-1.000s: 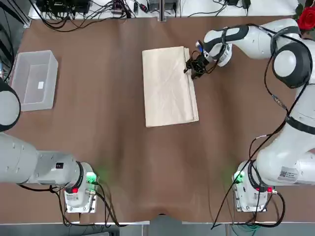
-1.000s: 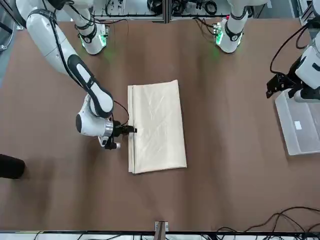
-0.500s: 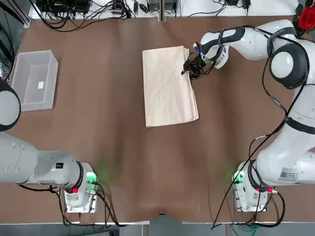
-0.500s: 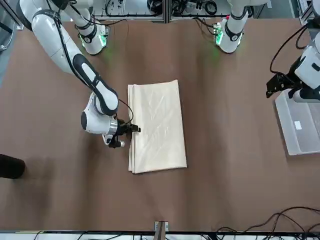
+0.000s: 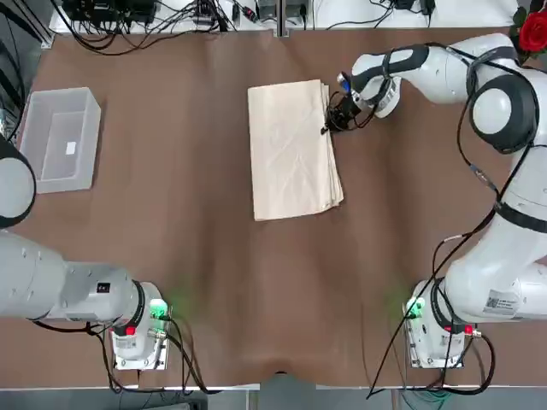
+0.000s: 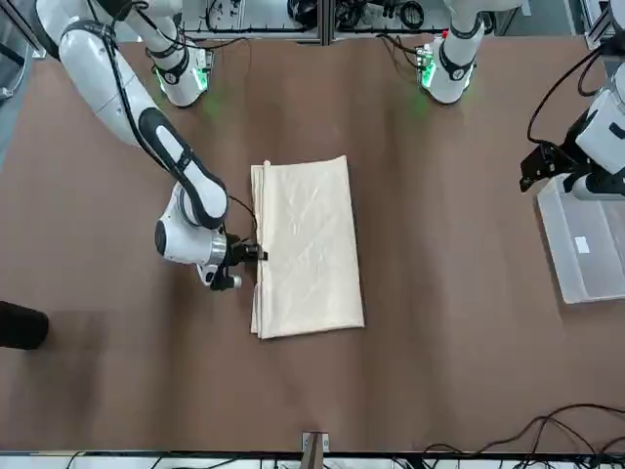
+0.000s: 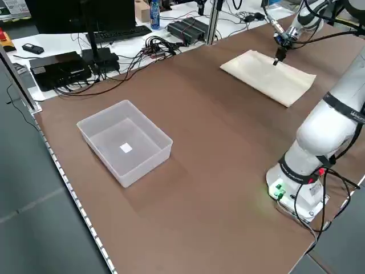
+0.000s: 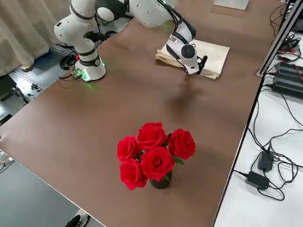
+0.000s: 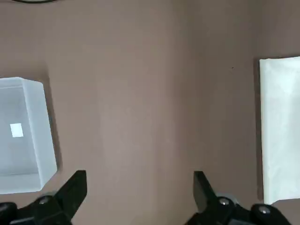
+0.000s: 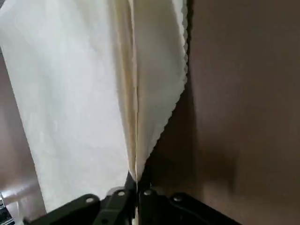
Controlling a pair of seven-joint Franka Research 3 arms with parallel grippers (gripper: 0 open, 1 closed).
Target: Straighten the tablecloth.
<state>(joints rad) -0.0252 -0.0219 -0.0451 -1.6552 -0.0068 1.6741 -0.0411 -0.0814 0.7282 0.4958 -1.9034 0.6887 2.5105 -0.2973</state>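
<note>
The tablecloth [image 5: 291, 149] is a cream cloth folded into a long rectangle on the brown table, far of centre. It also shows in the front view as the tablecloth [image 6: 308, 249]. My right gripper [image 5: 329, 126] sits low at the cloth's right long edge, near its far end. In the right wrist view the right gripper [image 10: 136, 187] is shut on the stacked edge layers of the tablecloth [image 10: 70, 93], which fan away from the pinch. My left gripper [image 9: 139, 187] is open and holds nothing, parked high at the table's left side.
A clear plastic bin [image 5: 58, 137] with a small white tag inside stands at the far left. Red roses [image 8: 151, 151] in a vase stand at the far right corner. Cables and electronics [image 7: 68, 65] lie beyond the table's far edge.
My right gripper closed on the cloth's right edge, barely moving. The cloth's right edge layers shifted a little. The left arm stayed still.
</note>
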